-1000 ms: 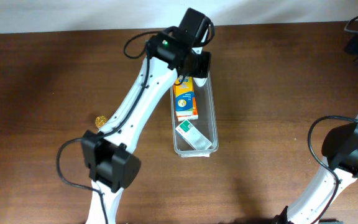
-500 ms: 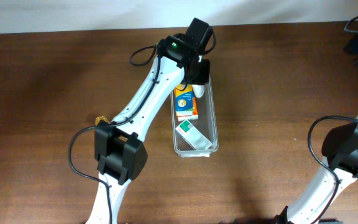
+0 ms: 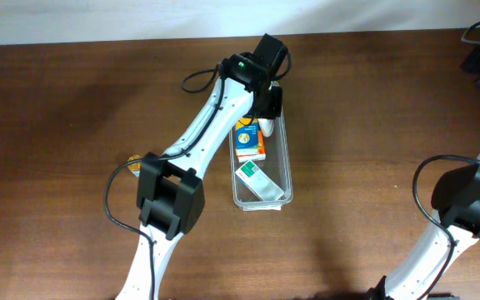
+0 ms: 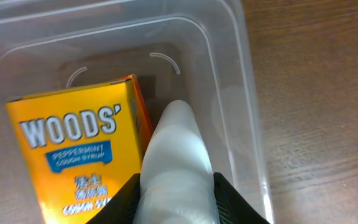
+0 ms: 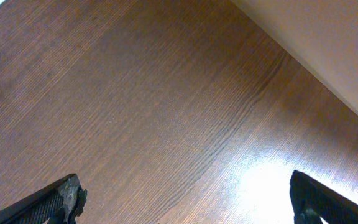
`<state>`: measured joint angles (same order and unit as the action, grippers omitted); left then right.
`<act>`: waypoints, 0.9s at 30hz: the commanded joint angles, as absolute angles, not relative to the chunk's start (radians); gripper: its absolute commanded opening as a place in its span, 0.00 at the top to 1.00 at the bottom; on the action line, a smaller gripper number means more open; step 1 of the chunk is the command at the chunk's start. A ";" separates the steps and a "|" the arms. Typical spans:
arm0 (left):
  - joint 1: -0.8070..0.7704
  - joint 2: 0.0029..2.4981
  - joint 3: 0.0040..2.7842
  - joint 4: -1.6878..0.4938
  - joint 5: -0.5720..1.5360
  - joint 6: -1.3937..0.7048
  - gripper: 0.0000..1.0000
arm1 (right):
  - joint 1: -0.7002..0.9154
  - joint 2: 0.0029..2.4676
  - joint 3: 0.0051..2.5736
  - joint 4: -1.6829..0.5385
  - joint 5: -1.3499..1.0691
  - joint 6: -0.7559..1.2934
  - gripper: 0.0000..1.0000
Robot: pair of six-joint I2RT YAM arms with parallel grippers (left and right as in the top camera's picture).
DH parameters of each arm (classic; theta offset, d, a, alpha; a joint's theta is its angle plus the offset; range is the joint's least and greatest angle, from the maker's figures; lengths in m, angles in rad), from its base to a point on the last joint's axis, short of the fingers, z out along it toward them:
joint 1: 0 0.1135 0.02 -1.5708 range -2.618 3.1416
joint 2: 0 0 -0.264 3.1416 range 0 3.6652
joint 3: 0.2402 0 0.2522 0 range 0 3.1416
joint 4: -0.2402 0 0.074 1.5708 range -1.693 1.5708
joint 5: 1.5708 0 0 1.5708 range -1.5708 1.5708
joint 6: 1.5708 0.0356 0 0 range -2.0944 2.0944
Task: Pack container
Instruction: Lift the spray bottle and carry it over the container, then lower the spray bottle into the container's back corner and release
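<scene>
The clear plastic container (image 3: 286, 171) stands at the table's middle, long side running front to back. It holds an orange Woods' box (image 3: 248, 143) and a green-and-white box (image 3: 256, 182). My left gripper (image 3: 267, 125) hangs over the container's far end, shut on a white tube (image 4: 176, 162) that points down beside the orange box (image 4: 73, 155). The container's wall (image 4: 229, 74) shows around them in the left wrist view. My right gripper (image 5: 185, 199) is open and empty over bare wood; in the overhead view only its arm shows, at the right edge.
A small gold round object (image 3: 134, 160) lies on the table left of the container, partly behind the left arm. The right arm's elbow is at the right edge. A pale wall runs along the table's far edge.
My left gripper has lowered, bringing the white tube down beside the orange box. The right arm has not moved.
</scene>
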<state>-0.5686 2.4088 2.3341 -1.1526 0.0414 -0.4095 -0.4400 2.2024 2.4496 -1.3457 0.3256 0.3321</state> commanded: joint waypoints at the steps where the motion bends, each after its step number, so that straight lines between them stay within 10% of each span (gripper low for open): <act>1: -0.570 2.431 2.356 -1.148 0.030 -0.418 0.84 | -0.445 2.210 2.444 -1.346 0.345 0.329 0.02; 27: -0.569 2.431 2.370 -1.084 0.030 -0.386 0.48 | -0.445 2.210 2.444 -1.346 0.345 0.329 0.02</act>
